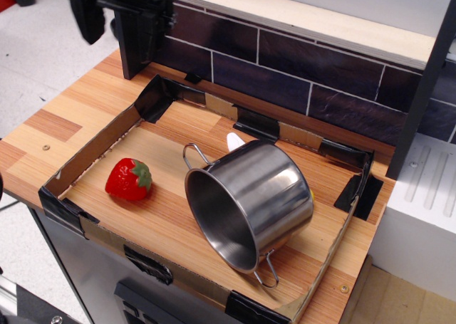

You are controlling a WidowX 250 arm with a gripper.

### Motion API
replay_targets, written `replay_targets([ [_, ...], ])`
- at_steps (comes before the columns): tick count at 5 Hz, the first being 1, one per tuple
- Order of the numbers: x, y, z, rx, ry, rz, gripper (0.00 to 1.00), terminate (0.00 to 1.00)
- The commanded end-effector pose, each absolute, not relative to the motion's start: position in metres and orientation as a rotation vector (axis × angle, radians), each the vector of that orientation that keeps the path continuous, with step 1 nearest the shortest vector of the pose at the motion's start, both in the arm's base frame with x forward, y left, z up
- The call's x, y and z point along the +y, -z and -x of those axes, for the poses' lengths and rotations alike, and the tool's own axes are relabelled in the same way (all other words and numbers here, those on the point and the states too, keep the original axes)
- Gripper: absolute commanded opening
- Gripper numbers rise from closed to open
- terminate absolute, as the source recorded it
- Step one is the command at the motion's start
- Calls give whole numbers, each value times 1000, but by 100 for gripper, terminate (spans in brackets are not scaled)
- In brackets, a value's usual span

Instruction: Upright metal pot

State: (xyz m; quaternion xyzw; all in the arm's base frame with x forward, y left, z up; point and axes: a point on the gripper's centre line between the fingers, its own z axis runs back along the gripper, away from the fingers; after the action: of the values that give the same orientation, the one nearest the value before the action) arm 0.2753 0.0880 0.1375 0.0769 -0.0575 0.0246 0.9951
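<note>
The metal pot (pixel 260 192) is shiny steel and lies tipped on its side in the middle right of the cardboard-walled tray (pixel 96 149). Its open mouth faces front-left. One wire handle (pixel 193 153) points up-left and the other (pixel 268 270) rests near the front wall. My gripper (pixel 128 16) is black and hangs high at the top left, far from the pot and in front of a black post. Its jaws stand wide apart and empty; one fingertip (pixel 87 21) shows clearly.
A red strawberry (pixel 129 179) lies in the tray left of the pot. A yellow item (pixel 311 196) and a white one (pixel 234 139) peek out behind the pot. A dark tiled back wall (pixel 285 75) and a black post (pixel 132 50) stand behind.
</note>
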Motion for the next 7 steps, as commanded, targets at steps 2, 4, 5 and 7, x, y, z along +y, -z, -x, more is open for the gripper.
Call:
replay_targets([
  [2,49,-158,-185,-302,672,-197,100,0],
  [4,56,-133,-188,-332,1084,-213,100,0],
  [5,49,-122,-193,-401,1156,-235,100,0],
  [7,28,-102,-196,-481,1289,-245,100,0],
])
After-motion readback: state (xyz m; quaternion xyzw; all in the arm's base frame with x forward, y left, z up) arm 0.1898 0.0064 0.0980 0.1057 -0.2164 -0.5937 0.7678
